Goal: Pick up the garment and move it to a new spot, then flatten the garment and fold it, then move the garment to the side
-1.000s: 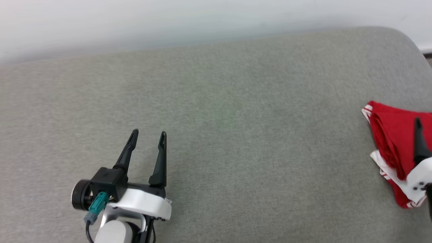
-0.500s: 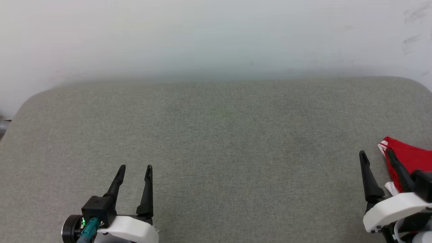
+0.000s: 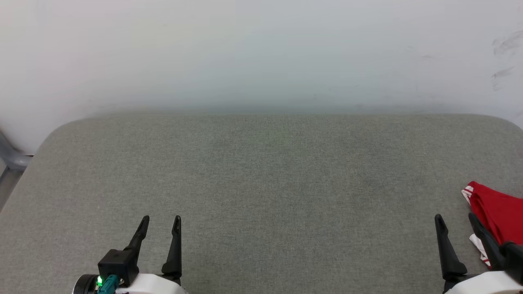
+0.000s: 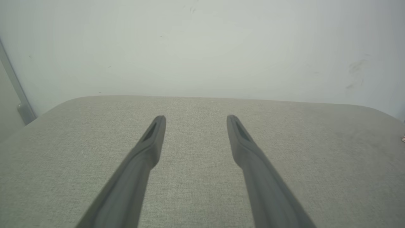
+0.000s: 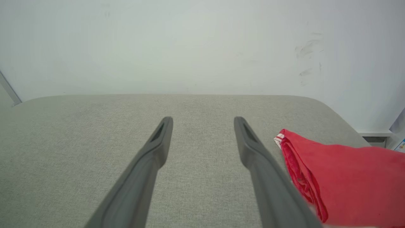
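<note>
The garment, red with a white-and-red striped edge, lies folded at the right side of the grey padded surface. In the right wrist view the garment lies just right of my fingers. My right gripper is open at the lower right, its tips beside the garment's left edge and nothing between them. Low on the left, my left gripper is open and empty over bare fabric. Both wrist views show the jaws spread wide: the left gripper and the right gripper.
A pale wall runs behind the padded surface. A grey metal frame stands at the far left corner. The surface's rounded right edge lies just beyond the garment.
The head camera has tilted up and swung left, so the wall fills more of the picture. Both grippers have drawn back toward the near edge. The right gripper has come off the garment to its left side.
</note>
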Robot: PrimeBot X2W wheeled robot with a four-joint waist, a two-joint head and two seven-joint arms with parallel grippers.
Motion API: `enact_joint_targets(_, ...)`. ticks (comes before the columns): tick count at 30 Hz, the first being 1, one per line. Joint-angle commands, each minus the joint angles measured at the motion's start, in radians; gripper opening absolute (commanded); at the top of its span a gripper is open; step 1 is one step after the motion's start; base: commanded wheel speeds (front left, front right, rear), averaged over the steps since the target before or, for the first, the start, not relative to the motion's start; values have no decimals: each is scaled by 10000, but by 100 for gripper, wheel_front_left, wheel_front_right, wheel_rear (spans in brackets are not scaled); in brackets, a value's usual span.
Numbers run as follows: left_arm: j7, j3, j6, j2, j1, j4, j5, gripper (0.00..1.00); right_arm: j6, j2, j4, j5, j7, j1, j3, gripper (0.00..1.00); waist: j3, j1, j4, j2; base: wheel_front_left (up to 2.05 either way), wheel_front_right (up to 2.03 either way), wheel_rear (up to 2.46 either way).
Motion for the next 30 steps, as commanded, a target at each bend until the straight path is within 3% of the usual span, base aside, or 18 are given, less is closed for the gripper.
enact_joint_targets(1,-19,57,-66,-55,98,28,68,100,-8,71,-170,-21,74,140,17,100,-32,1,-25,-1,0,0,0)
enact_joint_targets(27,-20,447,-337,-429,-50,155,538,100,-8,20,-666,-418,430,27,238,100,135,1,-112,-1,0,0,0)
enact_joint_targets(28,1,439,-309,-408,50,182,513,0,0,66,-611,-373,403,114,233,0,137,3,-112,-1,0,0,0)
enact_joint_targets(30,21,442,-310,-435,94,338,490,0,0,85,-428,-327,399,160,243,0,144,4,-114,-1,0,0,0)
